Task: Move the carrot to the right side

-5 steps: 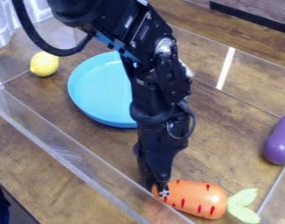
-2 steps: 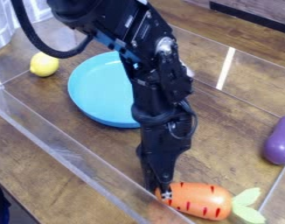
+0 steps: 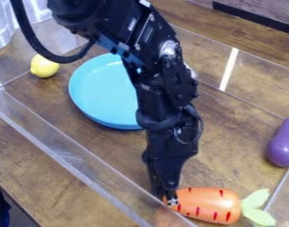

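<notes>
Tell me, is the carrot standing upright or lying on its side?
Lying on its side. The carrot rests lengthwise on the wooden table, its green top pointing right.

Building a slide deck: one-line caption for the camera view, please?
Closed gripper pressing against the left end of the carrot, blue plate behind.

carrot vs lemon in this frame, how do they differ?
The carrot is orange with dark stripes and a green leafy top; the lemon is plain yellow. The carrot is elongated and lies on its side; the lemon is rounded. The carrot sits at the near edge by the gripper; the lemon lies far left, beyond the blue plate. Both rest on the wooden table.
</notes>
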Tool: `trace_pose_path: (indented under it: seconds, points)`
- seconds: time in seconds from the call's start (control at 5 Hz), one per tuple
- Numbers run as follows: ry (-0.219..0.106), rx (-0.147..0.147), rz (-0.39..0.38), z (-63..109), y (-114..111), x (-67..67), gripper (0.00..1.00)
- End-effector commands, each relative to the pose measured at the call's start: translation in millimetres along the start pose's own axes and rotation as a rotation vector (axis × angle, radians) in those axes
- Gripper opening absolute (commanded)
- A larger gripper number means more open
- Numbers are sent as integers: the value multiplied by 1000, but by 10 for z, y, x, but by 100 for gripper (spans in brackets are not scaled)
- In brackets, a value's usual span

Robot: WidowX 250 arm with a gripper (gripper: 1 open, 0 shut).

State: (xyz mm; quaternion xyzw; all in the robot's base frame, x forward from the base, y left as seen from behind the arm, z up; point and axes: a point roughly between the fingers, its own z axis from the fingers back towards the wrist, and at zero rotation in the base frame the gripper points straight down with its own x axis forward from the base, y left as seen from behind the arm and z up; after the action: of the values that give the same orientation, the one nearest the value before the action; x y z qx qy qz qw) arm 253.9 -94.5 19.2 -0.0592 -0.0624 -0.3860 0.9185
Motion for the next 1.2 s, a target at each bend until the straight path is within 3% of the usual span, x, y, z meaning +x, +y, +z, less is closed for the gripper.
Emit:
trace_pose_path:
  seconds: [0.0,0.2,0.4,0.6,0.8,1.0]
  points:
    - [-47,14,-23,102,-17,73,0]
    - [-34,14,-27,135,7,79,100]
    - [-21,16,-31,184,44,100,100]
    - [-16,17,-40,207,48,114,0]
    - [-11,14,-55,230,39,126,0]
    - [-5,12,-63,274,52,138,100]
